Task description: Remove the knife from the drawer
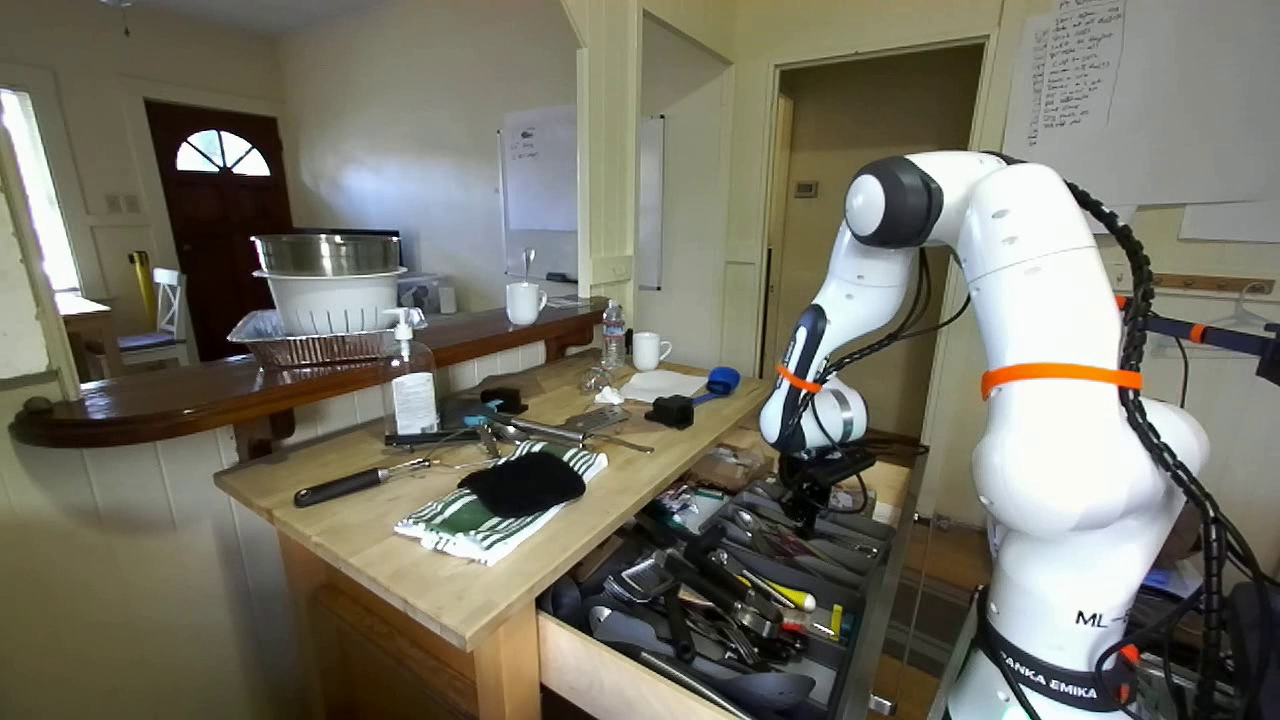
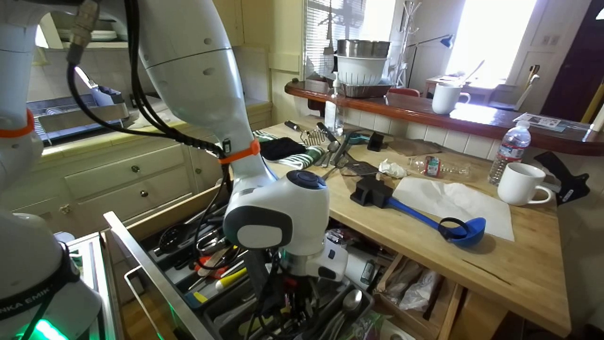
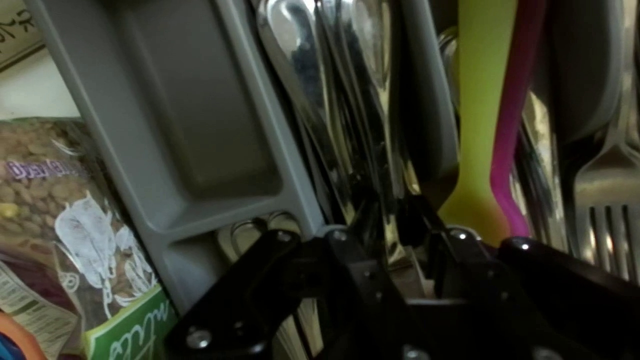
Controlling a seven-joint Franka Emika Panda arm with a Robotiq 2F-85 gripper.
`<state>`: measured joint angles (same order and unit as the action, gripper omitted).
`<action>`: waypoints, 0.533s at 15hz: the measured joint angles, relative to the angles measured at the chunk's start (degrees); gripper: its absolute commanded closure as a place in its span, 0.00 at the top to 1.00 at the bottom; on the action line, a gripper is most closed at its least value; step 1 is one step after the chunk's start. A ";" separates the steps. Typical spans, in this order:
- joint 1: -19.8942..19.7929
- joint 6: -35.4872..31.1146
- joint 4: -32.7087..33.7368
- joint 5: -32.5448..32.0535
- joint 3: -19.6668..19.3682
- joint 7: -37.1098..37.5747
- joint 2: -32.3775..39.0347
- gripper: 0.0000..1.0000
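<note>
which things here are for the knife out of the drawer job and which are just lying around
For the job:
open light-wood drawer
grey plastic cutlery tray
shiny metal cutlery; I can't make out which piece, if any, is the knife
black two-fingered gripper

Lying about on the light-wood counter:
blue plastic ladle
green-and-white striped towel
white ceramic mug
upright clear plastic bottle

Black hand (image 3: pixel 392 214), grey tray (image 3: pixel 210 115), tan-sided drawer (image 1: pixel 605 655), lime utensil (image 3: pixel 481 115), magenta utensil (image 3: pixel 515 110), green-and-white striped towel (image 1: pixel 458 516).
</note>
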<state>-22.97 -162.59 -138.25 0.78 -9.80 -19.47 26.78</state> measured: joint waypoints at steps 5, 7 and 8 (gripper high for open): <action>0.77 0.00 0.08 -1.97 -0.71 0.13 0.18 0.28; 1.55 0.00 0.20 -2.46 -1.17 0.52 0.54 0.31; 1.99 0.00 0.31 -2.68 -1.38 0.73 0.83 0.31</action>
<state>-20.99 -162.59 -137.93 -1.90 -11.17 -18.74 27.61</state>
